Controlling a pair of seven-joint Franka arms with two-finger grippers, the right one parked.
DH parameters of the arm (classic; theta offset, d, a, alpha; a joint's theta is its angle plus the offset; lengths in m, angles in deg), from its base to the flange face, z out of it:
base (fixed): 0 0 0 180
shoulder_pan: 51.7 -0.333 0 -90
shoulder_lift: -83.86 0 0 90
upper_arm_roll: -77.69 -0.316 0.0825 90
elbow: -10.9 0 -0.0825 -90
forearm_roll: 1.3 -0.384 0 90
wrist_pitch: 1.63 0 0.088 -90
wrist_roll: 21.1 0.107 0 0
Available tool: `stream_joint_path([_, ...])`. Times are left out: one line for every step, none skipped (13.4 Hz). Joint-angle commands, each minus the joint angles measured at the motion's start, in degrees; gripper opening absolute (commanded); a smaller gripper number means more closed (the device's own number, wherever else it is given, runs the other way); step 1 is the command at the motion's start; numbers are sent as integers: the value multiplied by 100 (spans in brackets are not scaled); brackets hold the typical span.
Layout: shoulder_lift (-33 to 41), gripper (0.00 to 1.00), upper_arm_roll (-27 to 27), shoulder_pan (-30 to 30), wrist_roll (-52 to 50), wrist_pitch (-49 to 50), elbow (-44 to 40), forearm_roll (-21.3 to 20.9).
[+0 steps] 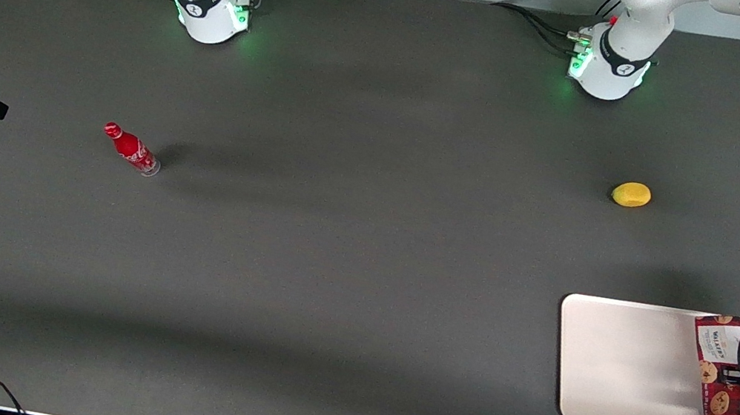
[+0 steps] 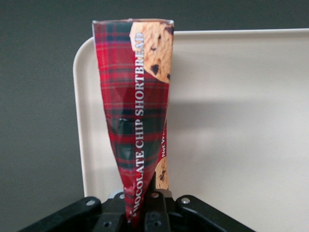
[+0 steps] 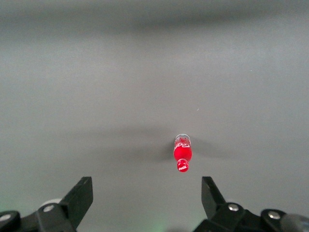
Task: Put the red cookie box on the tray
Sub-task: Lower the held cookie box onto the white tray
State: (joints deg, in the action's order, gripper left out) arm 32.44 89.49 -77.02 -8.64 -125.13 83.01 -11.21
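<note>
Dark grey table (image 1: 344,271): the work surface bearing everything listed below.

Tray (image 1: 621,366): cream-white, rectangular, with rounded corners and a low raised rim. It lies directly beneath the gripper, toward the working arm's end of the table. In the left wrist view the tray (image 2: 231,121) fills the area under the held carton, its rounded corner and rim showing against the dark table.

Cookie box (image 1: 721,379): a long, flat carton in red tartan print with cookie pictures and a white label panel at the end farther from the front camera. It sits over the tray's edge at the working arm's end, lengthwise along that edge. In the left wrist view the box (image 2: 135,116) stands out from between the fingers with a narrow side facing the camera, lettered "CHOCOLATE CHIP SHORTBREAD". Whether its underside touches the tray cannot be told.

Gripper (image 1: 737,372): closed on the box about midway along its length, one dark finger (image 2: 155,205) pressed against the carton's side.

Soda bottle (image 1: 131,150): small and red, well apart from the gripper, toward the parked arm's end of the table; also seen in the right wrist view (image 3: 182,154).

Yellow fruit (image 1: 631,194): small and oval, near the tray but apart from it, farther from the front camera than the gripper.
</note>
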Motion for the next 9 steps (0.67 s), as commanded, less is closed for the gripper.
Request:
stream_joint_path([-96,0,-116,70,-68,-130,-206,-108])
stream_joint_path([-122,0,-134,70,-68,-139,-215,-99])
stream_joint_path([-122,0,-142,70,-59,-139,-206,-99])
stream_joint_path([-131,0,-134,79,-76,-139,-206,-108])
stream_joint_path([-148,0,-142,79,-94,-157,-206,-108])
stream_joint_path([-166,0,-151,79,-51,-305,-197,-125])
stream_joint_path([-183,52,-151,36,19,-489,-162,-221])
stream_joint_path([-184,86,-160,18,151,-569,-118,-335])
stream_joint_path([-184,100,-160,18,161,-605,-118,-319])
